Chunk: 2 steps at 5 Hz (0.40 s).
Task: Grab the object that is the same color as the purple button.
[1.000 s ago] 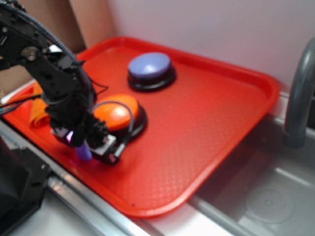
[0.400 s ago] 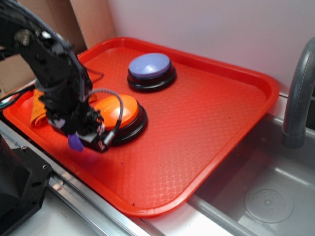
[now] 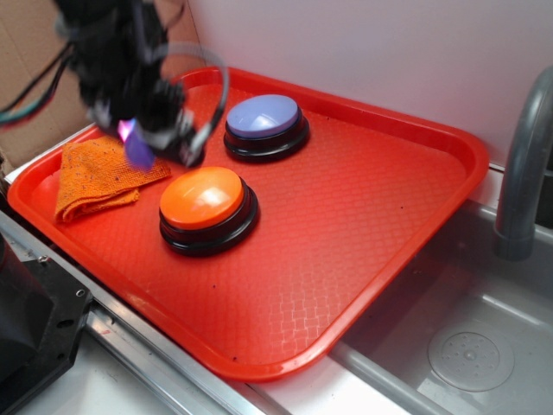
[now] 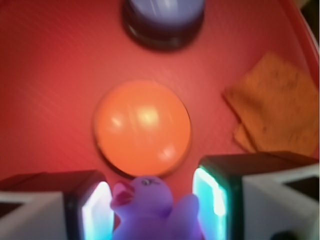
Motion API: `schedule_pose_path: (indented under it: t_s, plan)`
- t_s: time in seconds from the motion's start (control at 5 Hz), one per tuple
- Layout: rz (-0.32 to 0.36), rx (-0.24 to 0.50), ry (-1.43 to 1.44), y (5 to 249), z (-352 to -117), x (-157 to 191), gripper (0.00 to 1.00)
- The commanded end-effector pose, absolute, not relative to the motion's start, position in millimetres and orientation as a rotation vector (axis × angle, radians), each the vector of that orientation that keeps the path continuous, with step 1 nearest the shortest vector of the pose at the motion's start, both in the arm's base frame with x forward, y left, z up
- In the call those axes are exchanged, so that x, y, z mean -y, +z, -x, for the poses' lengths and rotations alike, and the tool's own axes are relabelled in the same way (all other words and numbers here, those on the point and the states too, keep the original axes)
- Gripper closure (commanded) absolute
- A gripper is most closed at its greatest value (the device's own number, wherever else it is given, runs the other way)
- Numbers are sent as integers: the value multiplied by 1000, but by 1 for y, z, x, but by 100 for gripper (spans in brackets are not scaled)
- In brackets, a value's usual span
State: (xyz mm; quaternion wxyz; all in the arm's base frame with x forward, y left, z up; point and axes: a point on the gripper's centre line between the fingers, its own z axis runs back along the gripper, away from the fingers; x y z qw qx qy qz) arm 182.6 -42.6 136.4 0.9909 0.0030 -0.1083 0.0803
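Held aloft over the near-left side of the red tray, near the orange button – a small purple toy, duck-faced in the wrist view, pinched between the pads of the gripper. Jaws clenched on the toy, with its head and beak poking out in front of the two lit pads. Below, well clear of the load: the orange button and a folded orange cloth. Looks like the grab is all but done, yet the hold seems slight – a rounded, slick-looking body caught only at its sides. Likely hazards from here: a twist or squirt out of the pinch under a jolt, then a drop onto the tray, a bounce off a dome, perhaps a roll toward the sink beside the tray.
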Motion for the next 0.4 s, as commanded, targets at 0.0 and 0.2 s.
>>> schedule_pose_path:
  t_s: [0.0,0.2]
  plan:
    - [30,293,160,194,-212,47,100]
    - [-11,277,139,190,-207,47,100]
